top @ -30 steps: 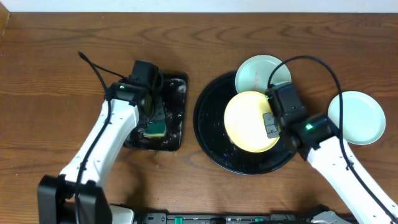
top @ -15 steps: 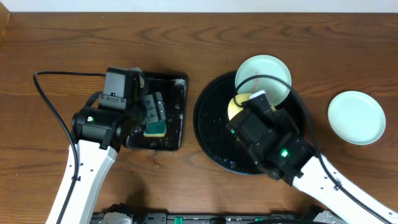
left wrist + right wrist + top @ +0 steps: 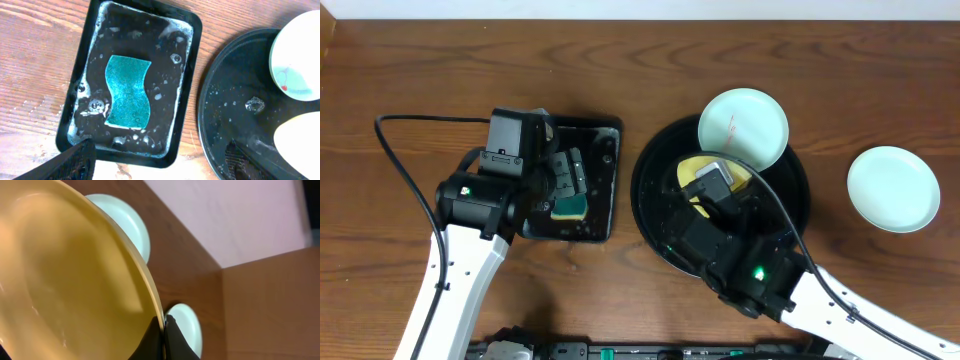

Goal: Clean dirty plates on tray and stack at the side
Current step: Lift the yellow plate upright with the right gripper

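Two grippers are at work, in opposite states. The right gripper (image 3: 163, 327) is pressed together on the rim of the yellow plate (image 3: 65, 265), holding it tipped steeply on edge above the round black tray (image 3: 655, 205). The left gripper (image 3: 160, 162) is spread wide and empty, hovering over the teal sponge (image 3: 127, 92), which lies flat and free in the sudsy rectangular tray (image 3: 82, 70). I'd judge that cleaning the yellow plate is the step in hand. The next move calls for the right arm to set the plate down and let go, while the left arm stays still. One pale blue plate (image 3: 743, 122), showing a red smear, lies across the round tray's far rim. Another pale plate (image 3: 893, 188) sits on the table (image 3: 420, 80), well apart.
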